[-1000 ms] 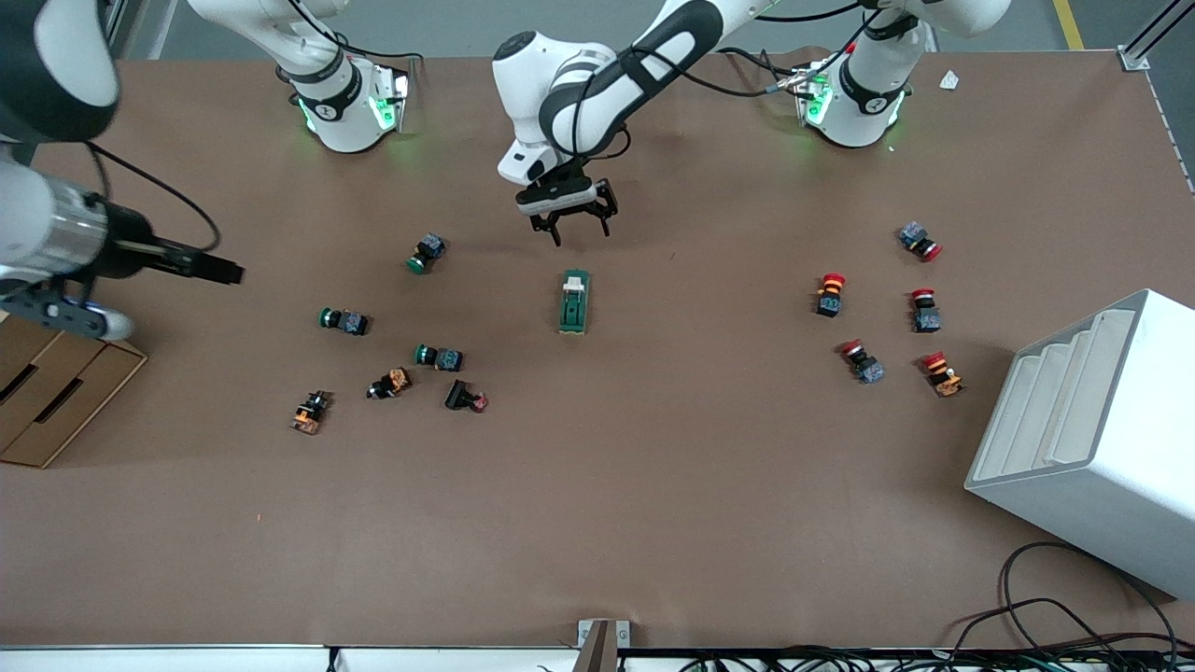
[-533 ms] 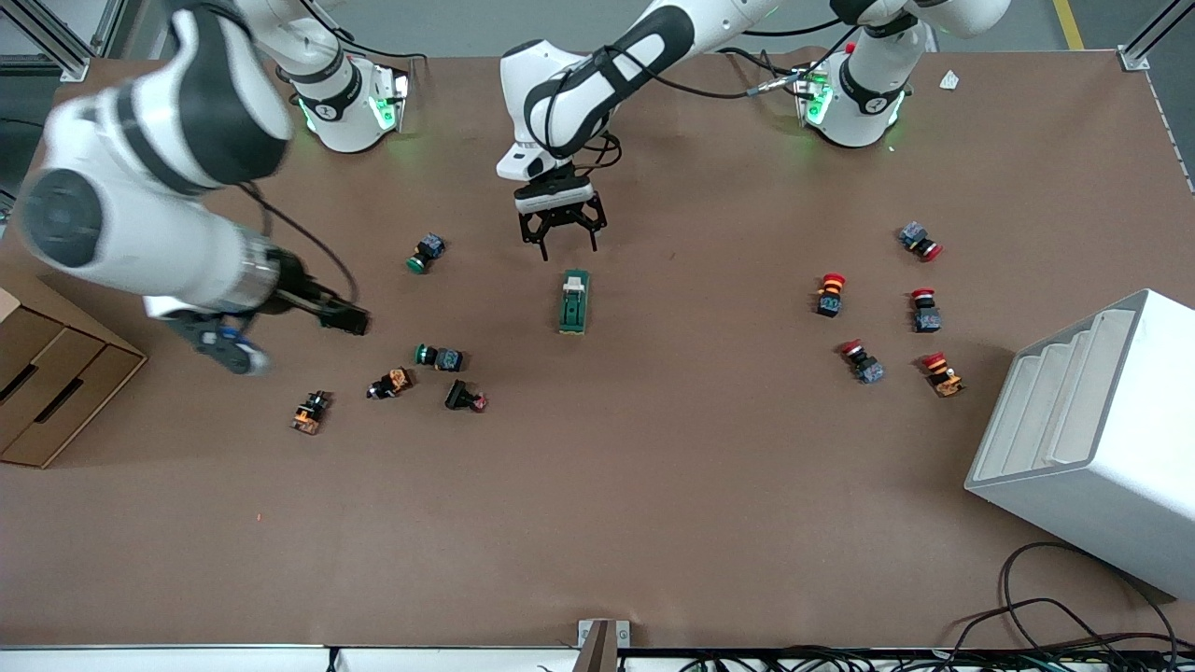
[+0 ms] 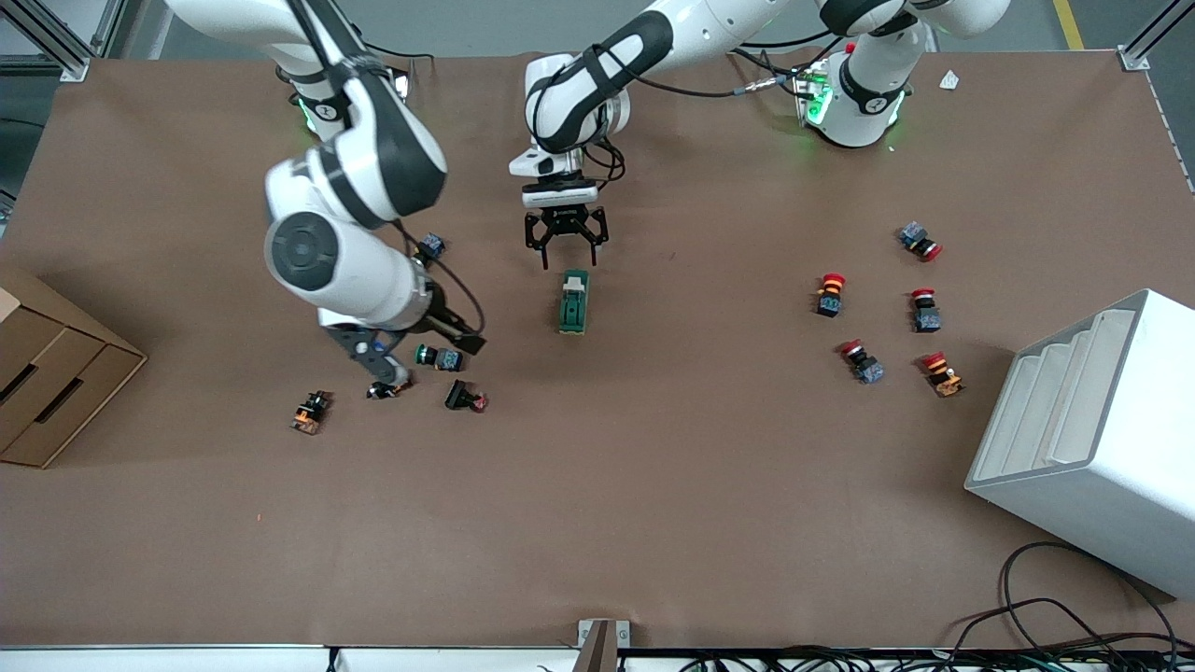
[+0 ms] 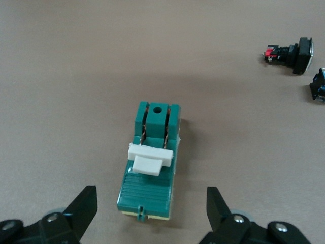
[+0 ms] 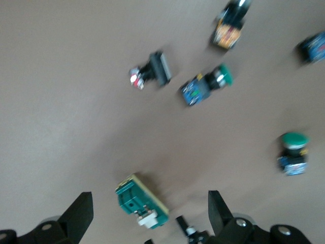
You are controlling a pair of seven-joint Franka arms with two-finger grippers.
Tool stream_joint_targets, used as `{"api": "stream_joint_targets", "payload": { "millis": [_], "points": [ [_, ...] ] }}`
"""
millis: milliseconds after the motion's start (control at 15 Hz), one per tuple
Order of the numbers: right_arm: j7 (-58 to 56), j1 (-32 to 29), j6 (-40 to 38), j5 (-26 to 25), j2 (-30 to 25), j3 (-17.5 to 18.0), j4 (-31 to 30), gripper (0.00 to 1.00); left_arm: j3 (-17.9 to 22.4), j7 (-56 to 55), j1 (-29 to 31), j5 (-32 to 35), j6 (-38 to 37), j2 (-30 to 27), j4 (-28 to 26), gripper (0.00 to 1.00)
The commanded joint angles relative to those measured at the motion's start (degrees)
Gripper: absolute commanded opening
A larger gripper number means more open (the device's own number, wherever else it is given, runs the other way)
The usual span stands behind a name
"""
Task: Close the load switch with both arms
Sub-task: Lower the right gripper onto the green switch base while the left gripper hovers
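The load switch (image 3: 573,301) is a dark green block lying mid-table, its white lever (image 4: 150,160) at the end toward the robots' bases. My left gripper (image 3: 569,258) hangs open just above that lever end. In the left wrist view the switch (image 4: 150,168) lies between the spread fingers of the left gripper (image 4: 151,197) without touching them. My right gripper (image 3: 465,339) is open, high over a green push button (image 3: 439,357), beside the switch toward the right arm's end. In the right wrist view the switch (image 5: 142,201) shows between the black fingers of the right gripper (image 5: 150,206), farther off.
Green, orange and red push buttons (image 3: 465,399) lie scattered under and around the right arm. Several red-capped buttons (image 3: 829,294) lie toward the left arm's end. A white rack (image 3: 1092,439) stands at that end, and a cardboard box (image 3: 56,373) at the right arm's end.
The right arm has swung in from the table's end to over the green buttons beside the switch. The left gripper has shifted slightly and squared up over the switch's lever end.
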Motion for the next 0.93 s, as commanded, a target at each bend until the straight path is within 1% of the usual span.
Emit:
{"api": "stream_joint_targets", "payload": {
  "millis": [0, 200, 333, 467, 667, 867],
  "points": [
    [0.8, 2.8, 6.6, 4.7, -0.7, -0.6, -5.7, 1.00, 0.2, -2.4, 0.4, 5.6, 0.1, -0.2, -1.9, 0.95],
    [1.2, 5.5, 11.3, 4.9, 1.6, -0.5, -7.8, 1.00, 0.5, -5.3, 0.5, 10.2, 0.1, 1.2, -2.5, 0.95],
    [1.3, 7.9, 13.6, 5.1, 4.0, -0.5, -7.8, 1.00, 1.6, -6.9, 0.3, 13.3, 0.1, 1.6, -2.9, 0.95],
    [3.8, 9.8, 17.8, 5.2, 6.4, -0.5, -7.9, 1.00, 2.3, -8.9, 0.4, 17.0, -0.3, 2.0, -3.7, 0.95],
    [6.9, 12.3, 22.3, 5.2, 8.6, -0.5, -7.8, 1.00, 2.3, -10.5, -0.2, 17.5, -1.3, 3.2, -3.4, 0.96],
    [8.0, 13.7, 23.9, 6.5, 9.4, -0.5, -7.8, 1.00, 2.3, -11.1, -0.6, 17.5, -2.1, 4.3, -3.3, 0.96]
  ]
}}
